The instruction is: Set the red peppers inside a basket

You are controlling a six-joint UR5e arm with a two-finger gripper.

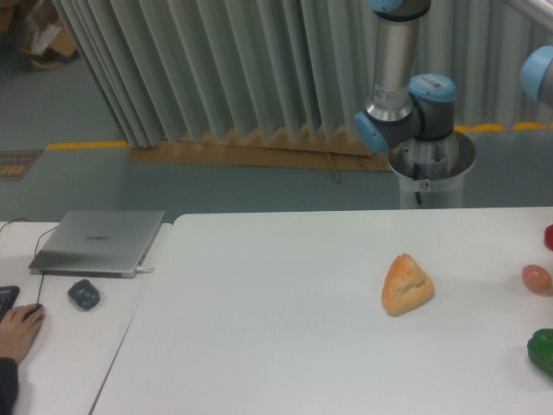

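hand (19,333): a person's, resting at far left edge near a mouse (84,294); likely an operator's desk, not part of the task
laptop (99,242): shut, on the side desk left of the worktop (276,320), kept off the work area
bread (406,284): wedge-shaped roll lying alone mid-right on worktop; reads as a distractor
arm (402,95): upright column and blue-capped joints behind worktop's far edge, elbow held high, well apart from all items
tool: out of frame, open or shut cannot tell
egg (537,278): orange-pink, at right edge
green pepper (543,350): cropped, lower right, near egg
red pepper (549,237): probably the red sliver at right edge above egg, on worktop, untouched
basket: none visible; task under way
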